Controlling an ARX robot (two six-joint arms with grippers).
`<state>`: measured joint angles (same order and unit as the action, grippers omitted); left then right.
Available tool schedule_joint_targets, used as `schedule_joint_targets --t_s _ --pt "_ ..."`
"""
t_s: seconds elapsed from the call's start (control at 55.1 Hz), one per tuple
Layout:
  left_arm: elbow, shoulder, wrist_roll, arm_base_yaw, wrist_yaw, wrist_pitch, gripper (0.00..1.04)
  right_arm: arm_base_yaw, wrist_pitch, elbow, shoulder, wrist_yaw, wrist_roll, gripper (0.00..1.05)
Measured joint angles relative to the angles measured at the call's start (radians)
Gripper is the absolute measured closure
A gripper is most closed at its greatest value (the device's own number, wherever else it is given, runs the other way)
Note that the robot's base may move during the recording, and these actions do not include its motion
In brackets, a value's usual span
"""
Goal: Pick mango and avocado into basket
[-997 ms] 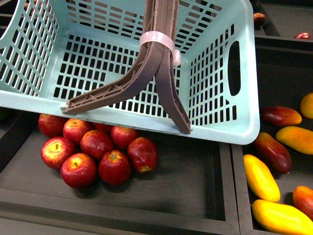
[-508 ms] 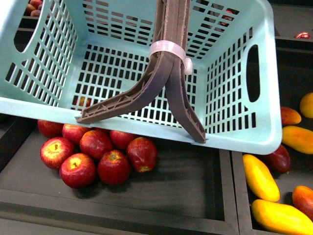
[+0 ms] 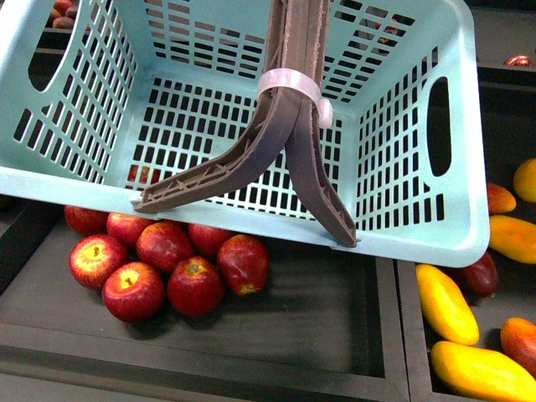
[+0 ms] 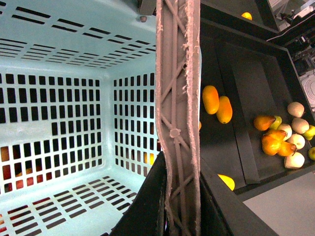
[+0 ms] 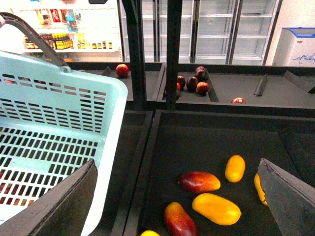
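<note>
The pale teal basket (image 3: 419, 239) hangs tilted above the fruit trays, empty, its two brown handles (image 3: 293, 50) bound by a white tie. In the left wrist view my left gripper (image 4: 179, 199) is shut on the handles (image 4: 178, 98). My right gripper (image 5: 172, 196) is open and empty, above a dark tray to the right of the basket (image 5: 106, 123). A dark red mango (image 5: 199, 181) lies between its fingers, with a second red one (image 5: 178, 220) and yellow ones (image 5: 216, 208) beside it. Mangoes also show at the front view's right (image 3: 445, 303). No avocado is in view.
Several red apples (image 3: 167, 264) lie in the tray under the basket. A raised divider (image 3: 404, 327) separates that tray from the mango tray. Shelf posts (image 5: 172, 49) and back bins with dark fruit (image 5: 192, 81) stand behind. Pears (image 4: 275, 142) lie in a farther tray.
The basket has swung to the right and a little toward me, now covering more of the mangoes at the right. The apples have not moved.
</note>
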<state>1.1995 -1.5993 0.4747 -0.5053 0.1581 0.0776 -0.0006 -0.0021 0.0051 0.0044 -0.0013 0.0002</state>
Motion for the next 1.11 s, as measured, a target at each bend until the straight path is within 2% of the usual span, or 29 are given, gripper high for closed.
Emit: schedule_joint_targets --t_s 0.054,0.109,0.163,0.272,0.363,0.526,0.598,0.707,0.852,1.106 --pt "0.000 0.000 0.000 0.000 -0.002 0.000 0.93 0.008 -0.009 0.002 0.006 0.019 0.005 0.08" --pt "0.000 0.000 -0.001 0.000 -0.002 0.000 0.93 0.017 -0.045 0.026 0.058 0.120 0.032 0.08" --pt "-0.001 0.000 -0.001 0.002 -0.004 0.000 0.93 -0.023 -0.021 0.057 0.156 0.125 0.040 0.08" --pt "-0.001 0.001 -0.003 0.001 -0.006 0.000 0.93 -0.178 0.118 0.138 0.404 0.027 0.019 0.08" --pt "-0.001 0.002 -0.001 0.001 -0.004 0.000 0.93 -0.293 0.275 0.209 0.657 -0.064 -0.057 0.08" --pt "-0.001 0.002 -0.001 0.001 -0.002 0.000 0.93 -0.393 0.549 0.306 1.096 -0.140 -0.216 0.08" --pt "-0.001 0.002 -0.002 0.001 -0.002 0.000 0.93 -0.418 0.619 0.361 1.276 -0.173 -0.269 0.08" --pt "-0.001 0.002 -0.002 0.001 -0.003 0.000 0.93 -0.422 0.684 0.453 1.557 -0.209 -0.351 0.08" --pt "-0.001 0.002 -0.001 0.001 -0.002 0.000 0.93 -0.369 0.769 0.532 1.853 -0.241 -0.454 0.08" --pt "-0.001 0.002 -0.001 0.001 -0.002 0.000 0.93 -0.297 0.841 0.648 2.160 -0.242 -0.491 0.08"
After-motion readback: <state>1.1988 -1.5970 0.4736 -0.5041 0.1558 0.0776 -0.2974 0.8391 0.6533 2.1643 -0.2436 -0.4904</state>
